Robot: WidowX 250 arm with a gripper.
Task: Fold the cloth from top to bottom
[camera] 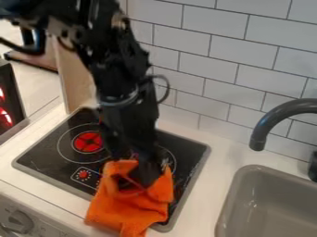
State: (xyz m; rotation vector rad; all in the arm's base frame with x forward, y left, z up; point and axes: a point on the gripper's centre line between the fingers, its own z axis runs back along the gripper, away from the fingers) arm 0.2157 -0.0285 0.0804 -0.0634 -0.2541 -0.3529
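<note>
The black gripper (pixel 137 178) hangs down over the front right part of the stove, with its lower end in among the upper folds of the orange cloth (pixel 133 203). Folds of the cloth rise on both sides of the gripper and hide its tips. Bunched at the top, the cloth spreads downward across the stove's front edge and onto the white counter. One corner hangs low at the bottom of the view.
The black stove top (pixel 46 150) with red burner rings lies under the arm. A grey sink (pixel 272 203) and dark faucet (pixel 272 120) stand at the right. White tiles line the back, a wooden panel (pixel 75 78) the left. An oven knob (pixel 18 222) is at the lower left.
</note>
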